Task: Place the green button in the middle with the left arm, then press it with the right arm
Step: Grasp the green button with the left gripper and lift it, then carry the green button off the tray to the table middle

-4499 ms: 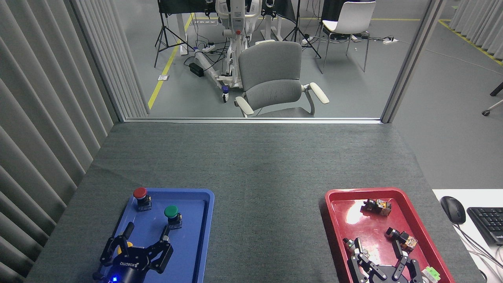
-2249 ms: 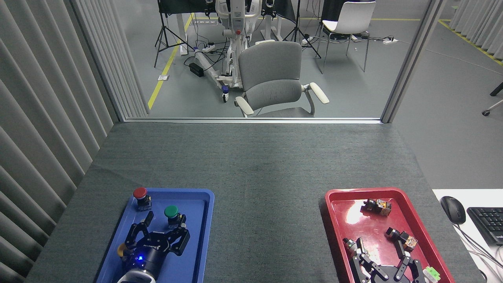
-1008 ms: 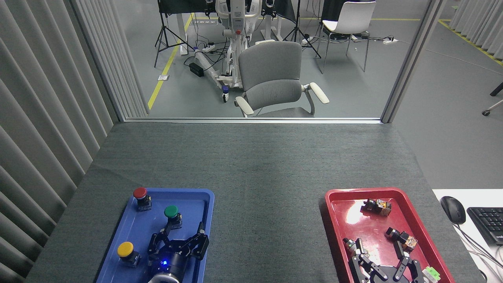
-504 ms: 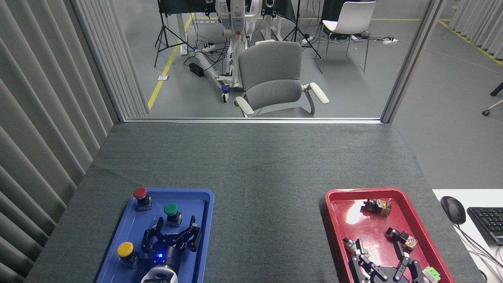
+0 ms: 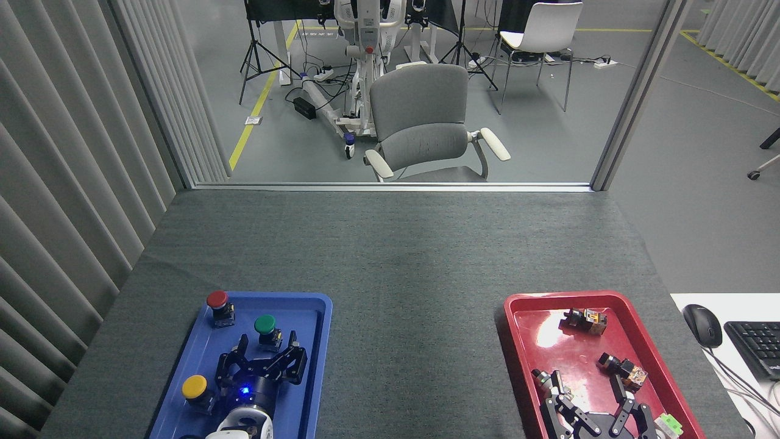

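The green button (image 5: pixel 265 328) stands upright in the blue tray (image 5: pixel 317 341), near its middle. My left gripper (image 5: pixel 266 347) sits just below it, open, its two fingers spread to either side of the button's black base without closing on it. My right gripper (image 5: pixel 588 388) hovers open over the near part of the red tray (image 5: pixel 518 341), with nothing between its fingers. The middle of the dark grey tabletop (image 5: pixel 414 317) lies between the two trays.
A red-capped button (image 5: pixel 218 305) and a yellow-capped button (image 5: pixel 195 391) also stand in the blue tray. Several small parts lie in the red tray. A mouse (image 5: pixel 702 324) and keyboard (image 5: pixel 755 346) sit at the far right.
My left gripper has moved forward and slightly right across the blue tray, up to the green button, uncovering the yellow-capped button. The right gripper has stayed put.
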`<state>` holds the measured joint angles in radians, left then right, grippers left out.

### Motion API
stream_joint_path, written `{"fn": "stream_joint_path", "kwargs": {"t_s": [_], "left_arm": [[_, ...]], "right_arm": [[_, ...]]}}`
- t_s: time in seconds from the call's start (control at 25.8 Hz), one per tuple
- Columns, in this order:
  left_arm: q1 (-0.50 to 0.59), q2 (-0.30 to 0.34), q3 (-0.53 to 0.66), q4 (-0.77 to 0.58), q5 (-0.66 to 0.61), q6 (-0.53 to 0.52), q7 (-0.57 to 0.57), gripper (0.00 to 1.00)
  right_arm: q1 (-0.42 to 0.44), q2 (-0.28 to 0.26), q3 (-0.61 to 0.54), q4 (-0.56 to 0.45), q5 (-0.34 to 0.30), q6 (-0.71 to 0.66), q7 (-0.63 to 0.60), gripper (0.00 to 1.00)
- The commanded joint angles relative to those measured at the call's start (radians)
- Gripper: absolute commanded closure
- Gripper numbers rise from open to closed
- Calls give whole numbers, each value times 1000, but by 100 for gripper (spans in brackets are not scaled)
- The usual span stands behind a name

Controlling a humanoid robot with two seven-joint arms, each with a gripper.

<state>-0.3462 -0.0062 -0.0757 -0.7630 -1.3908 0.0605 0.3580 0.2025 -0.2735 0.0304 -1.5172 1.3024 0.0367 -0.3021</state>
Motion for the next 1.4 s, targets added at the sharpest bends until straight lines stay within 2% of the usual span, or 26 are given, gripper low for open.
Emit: {"fn": "stream_joint_path", "kwargs": {"t_s": [0.0,0.19,0.43,0.58,0.7,0.85,0.97,1.09,1.24,1.36], "left_arm": [[-16,0,1,27,1,1,-2,21],[-24,0,1,47,-2,1,-1,37],[-22,2,-2,48,-17,-10,6,62],[-10,11,-4,21,-14,-21,25,66],[36,32,-4,-78,-13,-62,27,72],[96,48,-18,-213,-17,-166,27,72],[128,58,-125,-294,-17,-246,29,72],[107,68,-309,-279,-16,-231,33,74],[59,37,-512,-229,-4,-87,38,74],[16,-20,-572,-142,-2,-31,38,73]], "right_arm": [[0,0,0,0,0,0,0,1],[0,-3,0,-1,0,0,0,1],[0,-4,0,-1,0,0,0,1],[-2,-6,0,-1,-2,0,0,1],[0,-6,0,-1,-2,0,-2,0],[3,-10,0,-1,-2,-1,-2,0],[9,-15,0,-1,-3,-1,-2,1],[12,-18,0,-1,-5,-1,-2,1],[18,-23,0,-1,-6,-1,-3,1],[18,-23,0,-1,-6,-1,-3,1]]}}
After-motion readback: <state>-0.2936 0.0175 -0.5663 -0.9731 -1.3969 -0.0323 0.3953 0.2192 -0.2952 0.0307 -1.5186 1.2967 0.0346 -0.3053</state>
